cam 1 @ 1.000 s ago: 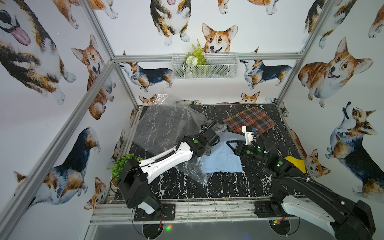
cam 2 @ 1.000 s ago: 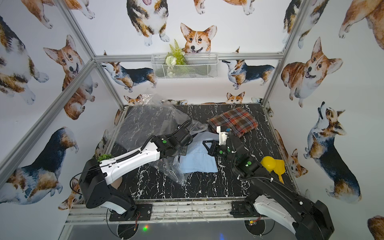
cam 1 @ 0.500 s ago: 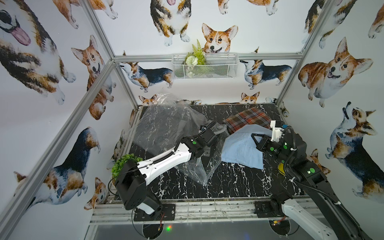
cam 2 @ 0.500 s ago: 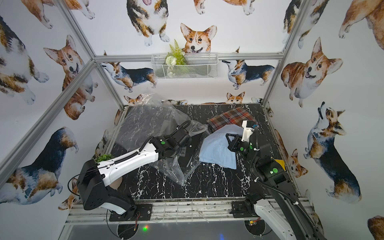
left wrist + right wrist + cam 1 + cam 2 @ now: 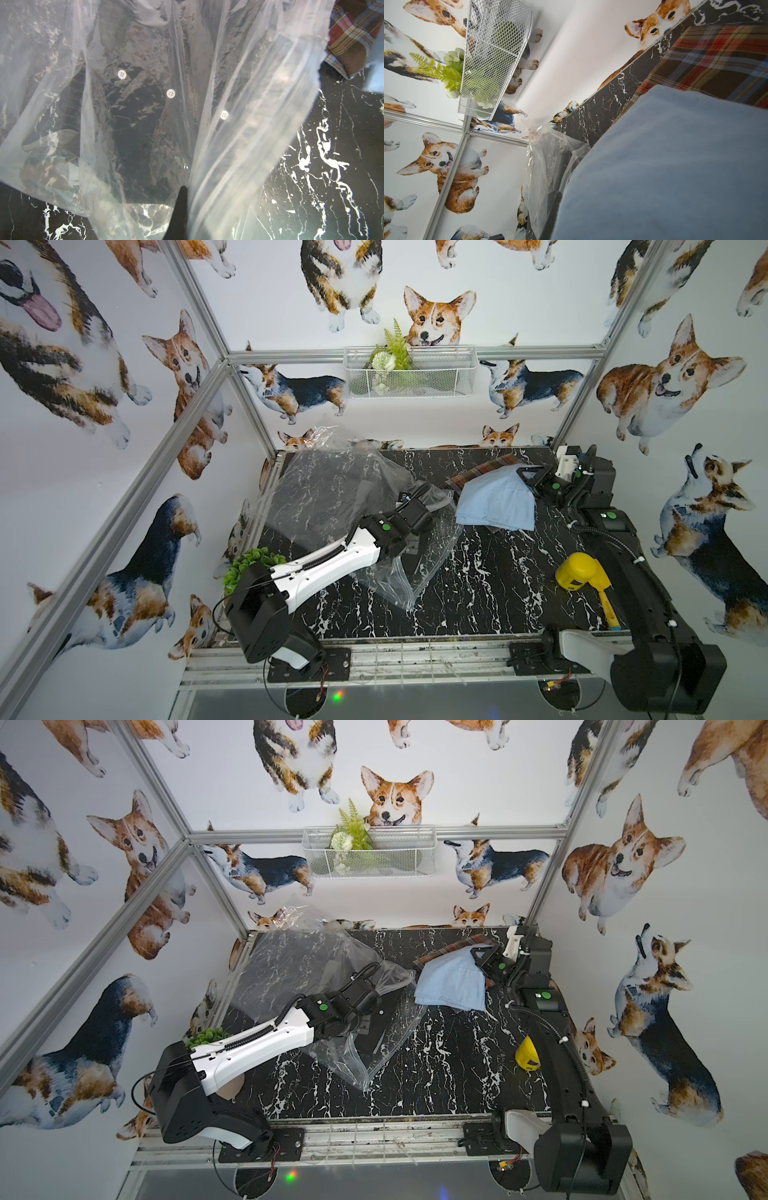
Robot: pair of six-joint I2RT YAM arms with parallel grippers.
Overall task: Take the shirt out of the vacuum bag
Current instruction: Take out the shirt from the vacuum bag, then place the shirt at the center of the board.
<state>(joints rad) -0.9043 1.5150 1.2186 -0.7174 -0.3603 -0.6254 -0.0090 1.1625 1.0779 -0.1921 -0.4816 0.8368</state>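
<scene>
Black marble tabletop (image 5: 482, 597), corgi-print walls (image 5: 104, 439), vacuum bag (image 5: 332, 485)

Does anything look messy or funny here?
The vacuum bag is crumpled, one corner riding up the back wall, with a dark buttoned shirt inside. The blue shirt hangs bunched from the right gripper over a plaid shirt.

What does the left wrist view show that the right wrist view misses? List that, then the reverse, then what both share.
Only the left wrist view: a dark garment with three white buttons, seen through the bag's plastic, and the left gripper shut on a fold of that plastic.
Only the right wrist view: the white wire basket with its fern, and the corgi-print walls.
Both: the vacuum bag, the plaid shirt, the light blue shirt and the black marble table.
</scene>
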